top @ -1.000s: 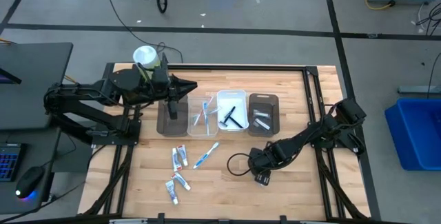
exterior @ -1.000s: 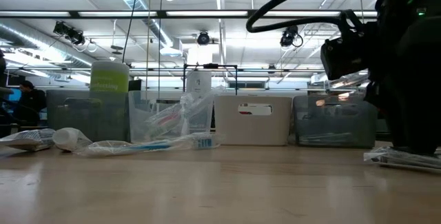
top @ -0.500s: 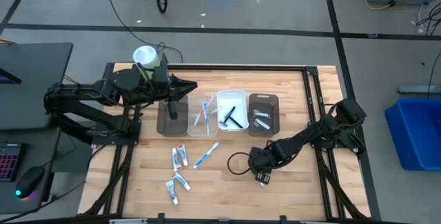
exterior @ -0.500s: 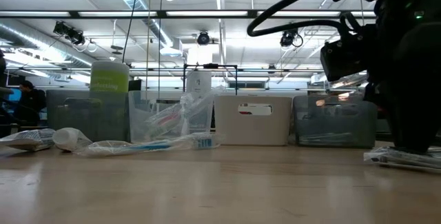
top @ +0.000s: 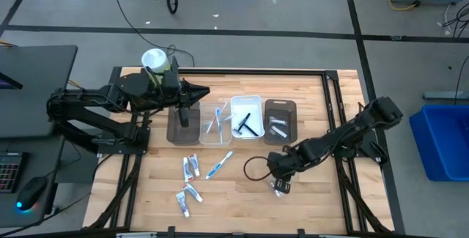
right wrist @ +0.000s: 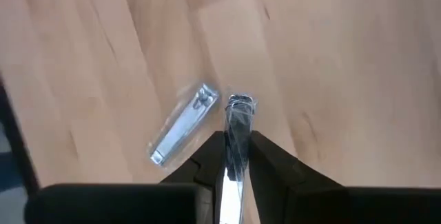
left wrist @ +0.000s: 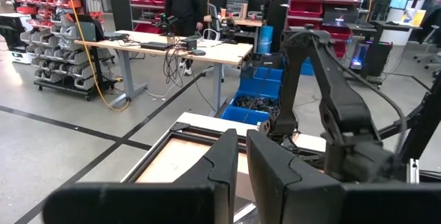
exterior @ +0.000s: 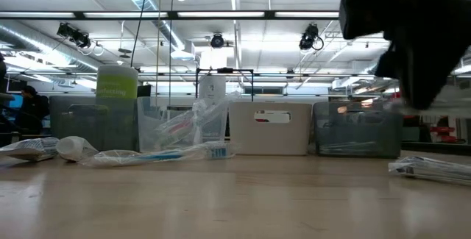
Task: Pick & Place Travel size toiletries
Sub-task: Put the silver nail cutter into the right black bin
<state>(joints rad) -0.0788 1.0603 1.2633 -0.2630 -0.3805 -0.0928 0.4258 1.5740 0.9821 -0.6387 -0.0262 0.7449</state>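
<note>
My right gripper [right wrist: 238, 145] hangs above the wooden table [top: 315, 99], right of middle near the front, shut on a small silvery nail clipper [right wrist: 240, 110]. A second silvery clipper [right wrist: 182, 124] lies flat on the wood just below it [top: 281, 187]. Toothpaste tubes [top: 190, 167] and a blue-white toothbrush [top: 218, 165] lie left of centre. My left gripper [left wrist: 239, 158] is shut on nothing, held level above the leftmost dark tray [top: 179, 127]. My right gripper pinches the silvery clipper between its two fingers, on the flat sides near one end [right wrist: 238, 133]. The fingers come steeply from above and lie along the clipper, whose free end sticks out beyond the fingertips. It is lifted clear of the table.
Four trays stand in a row at the back: dark, clear [top: 214, 123], white [top: 247, 116] and dark [top: 280, 121]. A green-white canister [top: 155, 61] stands at the far left corner. More toothpaste tubes [top: 185, 198] lie near the front left. A black cable [top: 253, 172] loops beside my right gripper.
My right gripper has risen from the table surface and drawn slightly toward the far right, taking one clipper up with it. The other clipper has stayed flat on the wood.
</note>
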